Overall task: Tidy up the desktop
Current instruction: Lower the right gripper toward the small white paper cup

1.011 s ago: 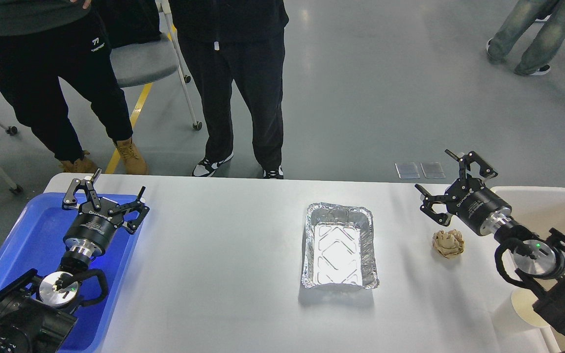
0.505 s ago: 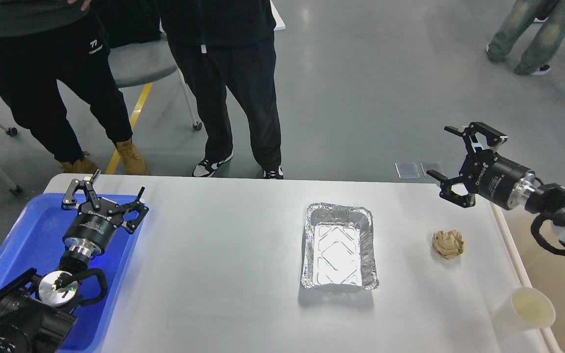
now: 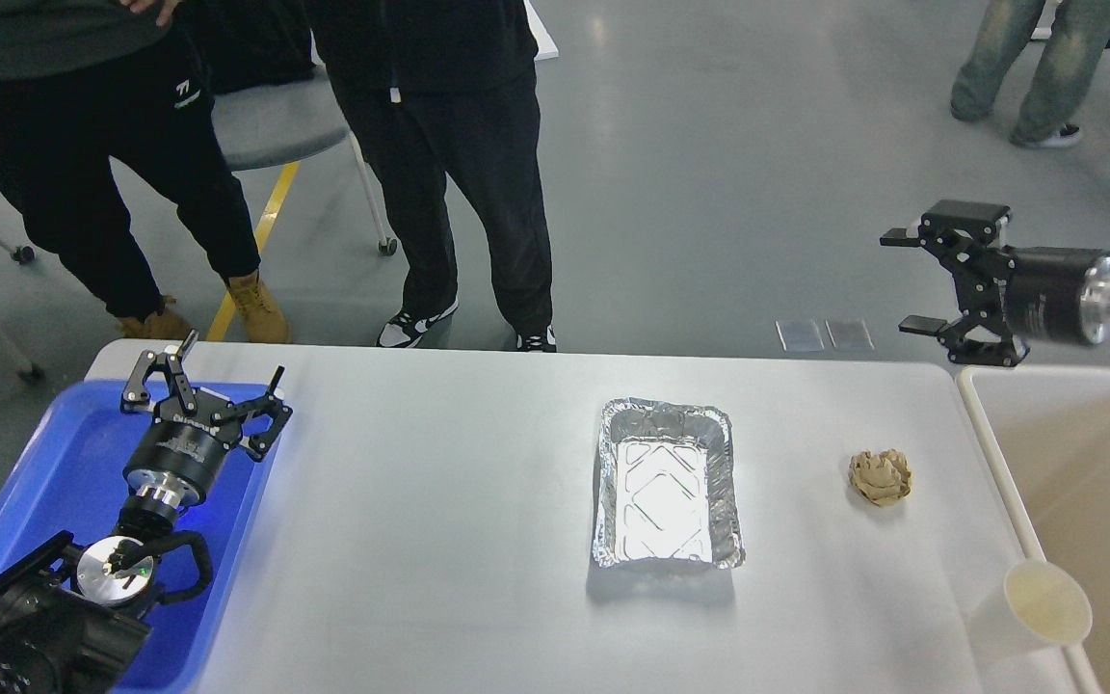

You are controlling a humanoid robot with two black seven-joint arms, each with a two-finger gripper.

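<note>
The white desktop fills the lower part of the head view. On it lie an empty foil tray in the middle, a crumpled brown paper ball to its right, and a white paper cup near the front right edge. My left gripper is open and empty, over the far end of the blue plastic tray at the left. My right gripper is open and empty, raised high beyond the table's far right corner, fingers pointing left.
A beige bin stands against the table's right edge. Two people in black trousers stand close behind the far edge, with a grey chair between them. Another person's legs are at the far right.
My right arm has lifted up and back to the right, away from the paper ball, uncovering the cup and the bin. My left arm has not moved.
</note>
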